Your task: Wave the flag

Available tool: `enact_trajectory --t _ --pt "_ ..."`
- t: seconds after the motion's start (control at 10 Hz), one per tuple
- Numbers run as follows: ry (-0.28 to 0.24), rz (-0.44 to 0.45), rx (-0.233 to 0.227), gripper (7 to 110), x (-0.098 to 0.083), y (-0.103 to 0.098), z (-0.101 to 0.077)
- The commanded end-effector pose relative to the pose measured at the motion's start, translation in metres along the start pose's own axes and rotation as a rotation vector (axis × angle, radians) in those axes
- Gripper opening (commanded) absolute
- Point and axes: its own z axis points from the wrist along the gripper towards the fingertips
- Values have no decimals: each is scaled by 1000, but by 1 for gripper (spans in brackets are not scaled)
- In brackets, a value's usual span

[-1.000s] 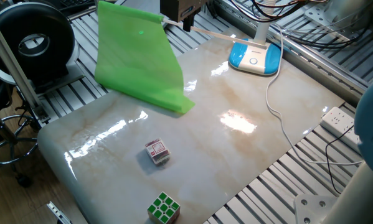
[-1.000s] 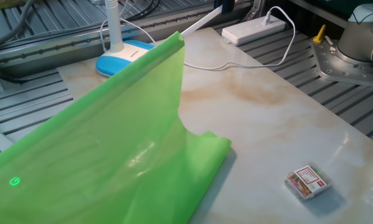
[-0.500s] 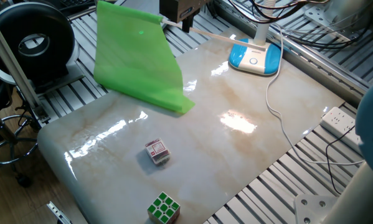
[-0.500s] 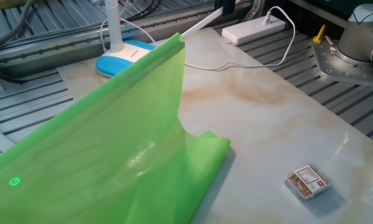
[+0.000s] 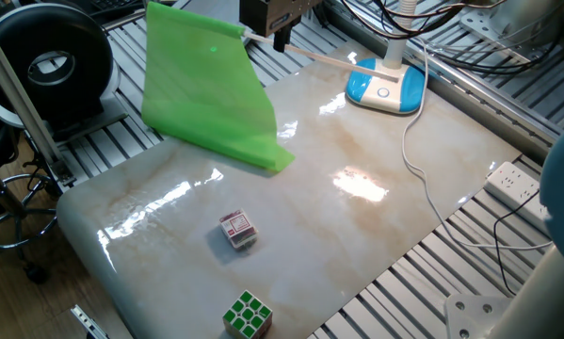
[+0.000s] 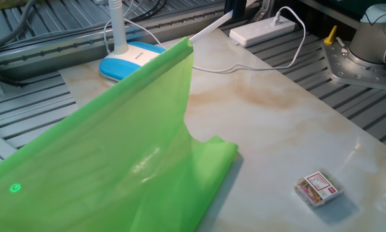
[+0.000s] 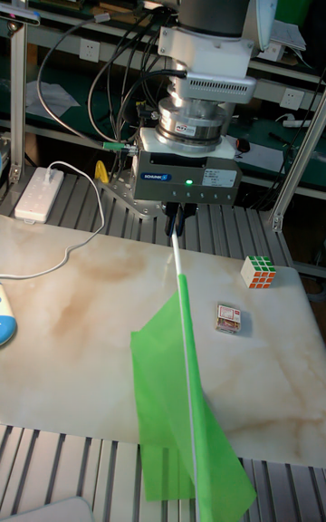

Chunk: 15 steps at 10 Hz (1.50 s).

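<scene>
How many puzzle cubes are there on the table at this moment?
1. A small labelled box, with mostly white and red faces, sits near the middle of the table's front part. The puzzle cube, green and white, sits at the table's front edge. The flag could hide more.

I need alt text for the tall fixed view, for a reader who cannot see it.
A robot arm's pincer grips the white stick of a lime-green flag, whose cloth hangs toward the camera over a marble-patterned table. A small puzzle cube and a small labelled box sit at the right.

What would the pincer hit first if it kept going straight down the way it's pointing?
Probably the marble tabletop. The pincer points down, shut on the flag stick, with nothing else visibly beneath; depth is hard to judge.
</scene>
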Motion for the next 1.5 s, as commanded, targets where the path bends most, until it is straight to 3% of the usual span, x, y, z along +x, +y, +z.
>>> enact_trajectory --t 0.0,0.6,0.9,1.0,1.1,1.2,1.4 --pt "-8 -1 -9 7 0 1 0" --pt "-15 0 -25 7 3 1 2" --pt "-13 -45 -4 7 5 -3 3" --pt "-33 -62 -52 7 2 8 3" --pt "-49 -64 -64 7 0 10 3" --pt "-47 -64 -59 44 0 8 3" --pt "-45 -64 -51 44 0 6 3"
